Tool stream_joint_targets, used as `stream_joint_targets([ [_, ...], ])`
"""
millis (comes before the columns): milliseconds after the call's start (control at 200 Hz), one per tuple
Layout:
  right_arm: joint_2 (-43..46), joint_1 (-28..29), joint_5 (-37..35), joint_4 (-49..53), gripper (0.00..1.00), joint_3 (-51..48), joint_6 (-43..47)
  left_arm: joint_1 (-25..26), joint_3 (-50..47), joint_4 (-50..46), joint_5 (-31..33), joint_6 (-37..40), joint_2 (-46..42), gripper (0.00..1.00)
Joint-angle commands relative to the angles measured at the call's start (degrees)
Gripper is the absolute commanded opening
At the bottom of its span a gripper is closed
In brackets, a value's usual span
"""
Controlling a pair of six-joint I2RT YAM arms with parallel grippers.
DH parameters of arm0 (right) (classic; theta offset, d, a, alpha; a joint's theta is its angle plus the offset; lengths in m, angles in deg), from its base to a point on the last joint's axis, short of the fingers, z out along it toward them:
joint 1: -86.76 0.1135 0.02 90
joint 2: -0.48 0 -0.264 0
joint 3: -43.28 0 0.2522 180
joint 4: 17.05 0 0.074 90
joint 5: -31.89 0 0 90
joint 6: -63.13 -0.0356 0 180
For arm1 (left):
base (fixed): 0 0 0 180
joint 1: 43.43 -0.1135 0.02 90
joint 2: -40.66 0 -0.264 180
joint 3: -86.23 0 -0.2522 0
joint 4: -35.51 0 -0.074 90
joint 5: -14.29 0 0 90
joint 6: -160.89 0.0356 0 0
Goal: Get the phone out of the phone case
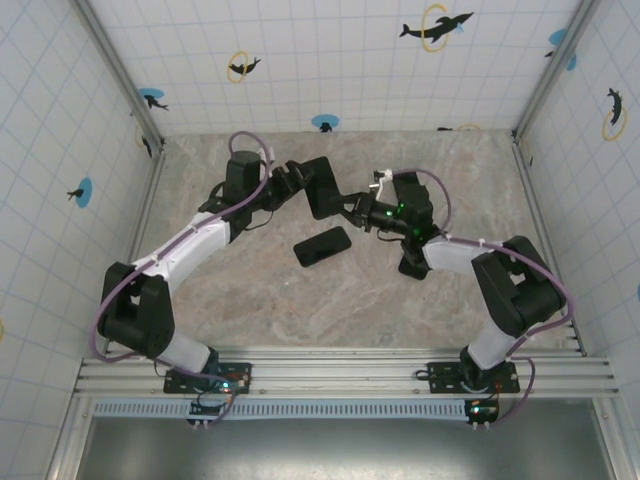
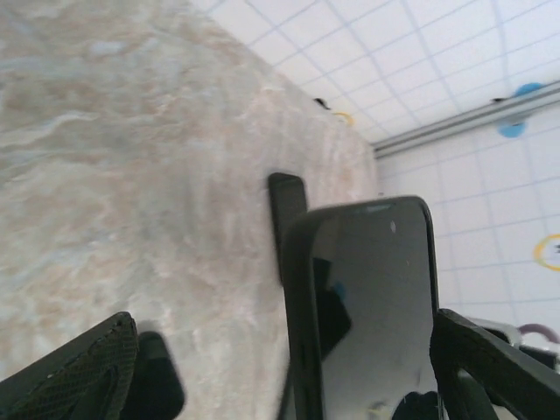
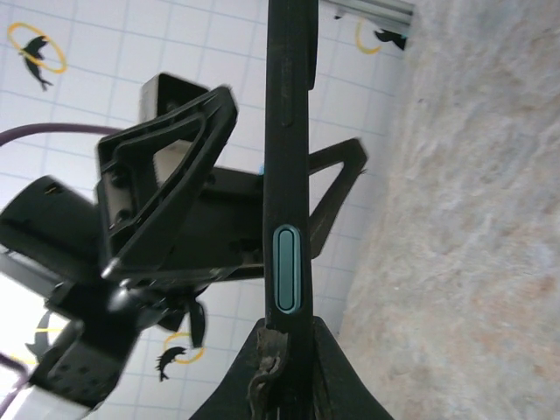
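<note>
Marbled tabletop (image 1: 300,310), white tiled walls (image 1: 330,50) with dolphin stickers (image 1: 435,27), metal rail (image 1: 330,372) in front.

1. Marbled beige-and-grey stone-look tabletop (image 1: 250,300).
2. White grid-tiled walls (image 1: 330,50): black dolphins, yellow rings, blue discs.
3. Flat black rectangular slab (image 1: 322,246), centre table.
4. Matte black phone case (image 3: 287,157): pale teal side button (image 3: 287,267).
5. Black-and-white robot arms (image 1: 190,245), purple cables (image 1: 98,325).
</note>
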Motion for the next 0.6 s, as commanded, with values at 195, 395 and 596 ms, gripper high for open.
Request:
stream_joint_targets([
  [195,3.9,-0.2,1.8,-11.1,0.11,-1.2,-6.4,-1.5,0.7,15.0,-13.4,-5.6,1.8,0.63],
  [395,3.4,-0.2,2.6,-13.4,0.11,-1.7,-9.5,-2.0,0.8,18.0,-17.8,-7.1,1.7,0.48],
  [596,3.1,-0.2,2.4,-15.8,0.11,-1.6,-11.7,-2.0,0.7,20.4,-20.2,-8.4,2.0,0.38],
])
